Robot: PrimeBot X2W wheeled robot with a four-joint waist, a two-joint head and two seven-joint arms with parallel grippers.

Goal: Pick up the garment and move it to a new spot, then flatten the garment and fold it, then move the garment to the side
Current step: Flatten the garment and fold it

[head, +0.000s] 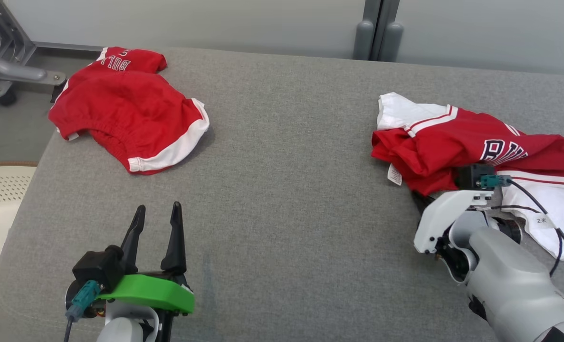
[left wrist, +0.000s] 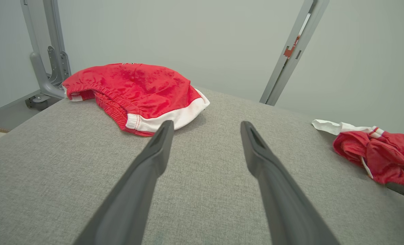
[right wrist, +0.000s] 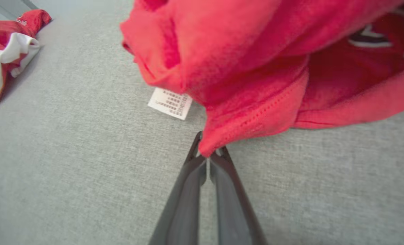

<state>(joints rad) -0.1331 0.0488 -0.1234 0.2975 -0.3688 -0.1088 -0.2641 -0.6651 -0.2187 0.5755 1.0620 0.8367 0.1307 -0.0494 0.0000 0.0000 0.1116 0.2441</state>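
Pinching jersey (head: 453, 142) hem: right gripper (right wrist: 207, 154); left gripper (head: 158, 207) apart; jersey cropped at edge.

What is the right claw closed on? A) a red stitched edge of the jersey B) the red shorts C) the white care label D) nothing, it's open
A: in the right wrist view the right claw has its fingers pinched together on a red stitched edge of the jersey, while the white care label lies free beside it.
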